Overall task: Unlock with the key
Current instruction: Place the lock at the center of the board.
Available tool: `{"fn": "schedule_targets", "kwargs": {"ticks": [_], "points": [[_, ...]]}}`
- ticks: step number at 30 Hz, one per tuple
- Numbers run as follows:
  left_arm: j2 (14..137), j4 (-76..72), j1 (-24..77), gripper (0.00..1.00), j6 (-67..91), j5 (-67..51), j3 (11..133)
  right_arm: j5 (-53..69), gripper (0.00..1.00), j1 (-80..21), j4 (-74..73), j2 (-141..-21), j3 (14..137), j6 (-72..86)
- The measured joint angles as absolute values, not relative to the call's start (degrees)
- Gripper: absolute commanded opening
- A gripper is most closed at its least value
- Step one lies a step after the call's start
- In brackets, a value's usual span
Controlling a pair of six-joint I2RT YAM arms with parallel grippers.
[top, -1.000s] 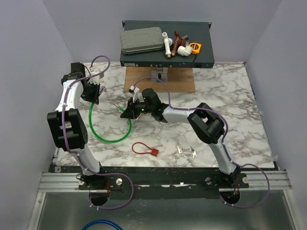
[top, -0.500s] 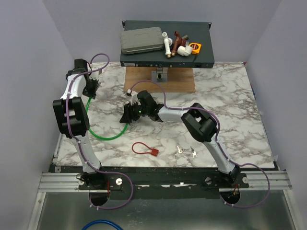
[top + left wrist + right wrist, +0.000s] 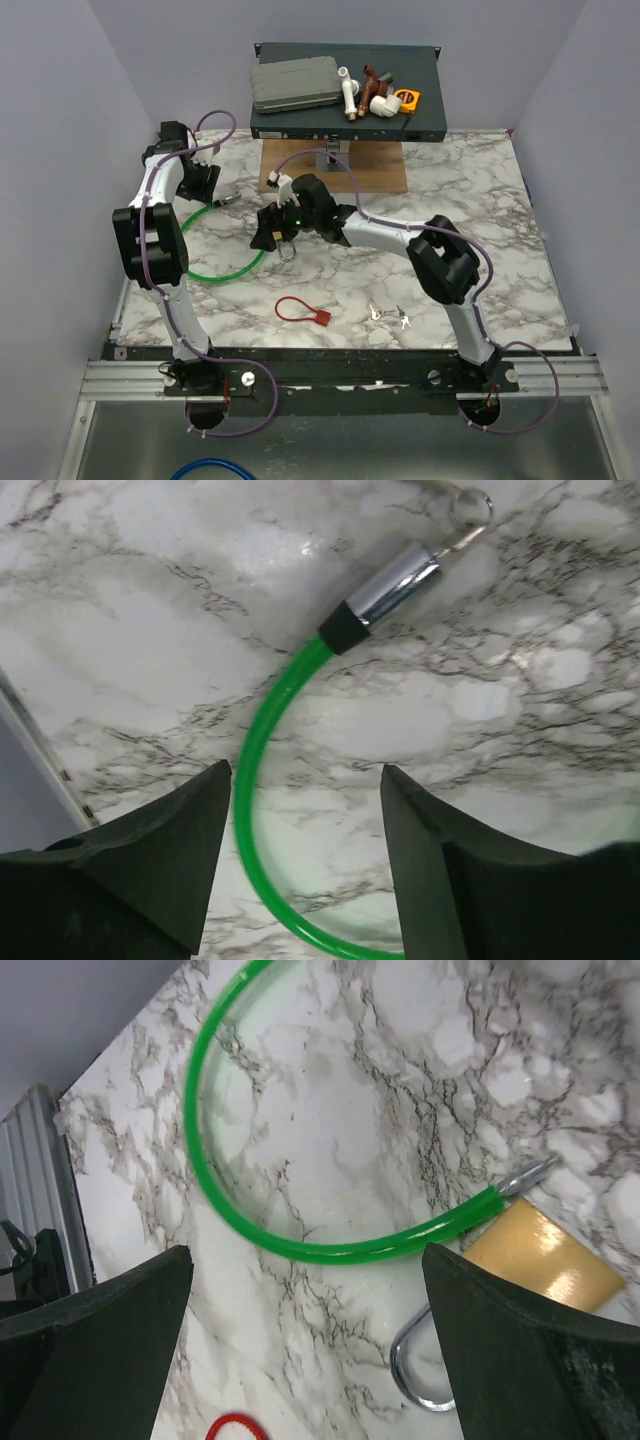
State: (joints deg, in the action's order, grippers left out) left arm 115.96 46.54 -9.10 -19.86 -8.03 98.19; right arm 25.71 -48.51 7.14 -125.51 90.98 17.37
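A green cable (image 3: 205,270) lies in a loop on the marble table (image 3: 460,220). In the left wrist view its chrome end (image 3: 381,589) has a thin metal piece with a small ring (image 3: 468,506) sticking out, which looks like a key. My left gripper (image 3: 305,770) hangs open over the cable (image 3: 250,810), holding nothing. The right wrist view shows a brass padlock (image 3: 540,1255) with a silver shackle (image 3: 415,1375) beside the cable's other tip (image 3: 525,1175). My right gripper (image 3: 307,1255) stands wide open above them.
Small loose keys (image 3: 388,316) and a red loop tag (image 3: 300,310) lie near the front edge. A wooden board (image 3: 335,170) with a metal fixture sits at the back. Behind it a dark rack case (image 3: 440,110) carries a grey box and pipe fittings.
Both grippers have opened: the left let go of the cable's chrome end, the right let go of the cable's other end. The cable end now lies on the table and the loop has shifted.
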Motion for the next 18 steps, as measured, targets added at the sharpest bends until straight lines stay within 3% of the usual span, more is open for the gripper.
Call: {"fn": "schedule_targets", "kwargs": {"ticks": [8,9,10,11,14,16,18], "points": [[111.33,52.42,-8.12,0.68,-22.26,-13.13,98.19,14.11,1.0,-47.4,0.23,-107.94,80.75,14.31],[110.43,53.32,-8.12,0.75,-22.61,-13.76,98.21,12.32,1.0,-47.07,-0.56,-105.43,78.39,14.87],[109.62,54.15,-8.12,0.96,-22.87,-14.26,98.24,10.9,1.0,-46.52,-1.1,-103.02,76.16,15.62],[108.66,55.42,-8.12,0.99,-23.4,-15.05,98.45,9.63,1.0,-45.78,-1.74,-100.73,73.91,16.53],[106.52,58.5,-8.12,0.95,-24.25,-17.34,98.85,5.32,1.0,-43.24,-3.27,-94.0,67.42,19.0],[105.01,60.77,-8.12,0.99,-24.58,-19.07,98.89,1.5,1.0,-41.74,-4.32,-89.86,63.61,20.27],[103.9,62.83,-8.12,0.99,-24.97,-20.84,98.98,-1.32,0.92,-41.52,-6.31,-86.5,60.77,20.71]]}}
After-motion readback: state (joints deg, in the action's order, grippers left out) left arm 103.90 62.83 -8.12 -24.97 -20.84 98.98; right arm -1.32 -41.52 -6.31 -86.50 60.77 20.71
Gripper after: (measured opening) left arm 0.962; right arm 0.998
